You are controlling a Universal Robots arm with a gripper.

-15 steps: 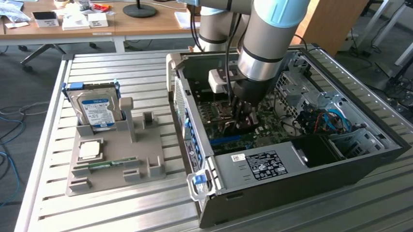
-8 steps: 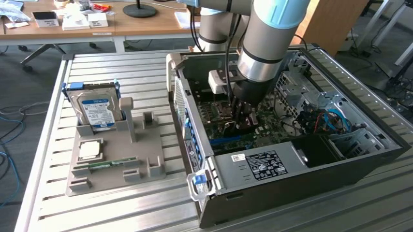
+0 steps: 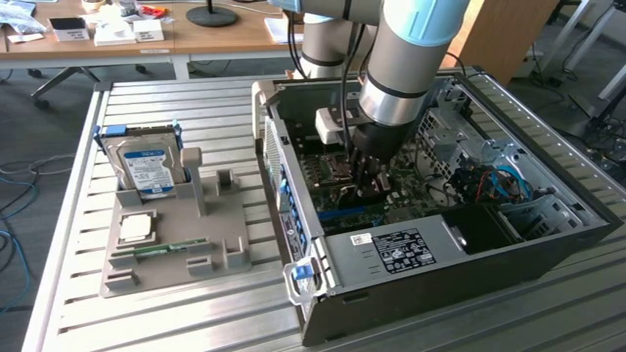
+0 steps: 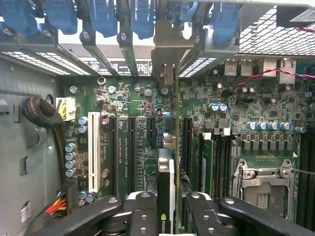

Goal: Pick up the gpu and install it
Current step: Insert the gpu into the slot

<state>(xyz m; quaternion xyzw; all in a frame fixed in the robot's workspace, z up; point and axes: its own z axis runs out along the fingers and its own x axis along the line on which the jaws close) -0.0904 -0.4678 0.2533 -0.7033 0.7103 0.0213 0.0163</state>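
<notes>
Pincer [image 4: 167, 216] grips gpu [image 4: 166, 182] edge-on above the motherboard [image 4: 128, 103].
PC case [image 3: 440, 257] lies open on slatted metal counter [image 3: 196, 308]; wooden desk [image 3: 146, 37] behind.

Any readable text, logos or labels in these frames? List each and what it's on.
No words can be read.
gpu: a green eye-shaped logo on its edge, no letters legible.
Power supply label: print too small.
Hard drive blue label: too blurred.
Motherboard silkscreen: too small.

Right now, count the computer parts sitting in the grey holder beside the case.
3: the hard drive upright at the far end, a square chip in the middle, a memory stick lying nearest. None appear hidden.
</notes>
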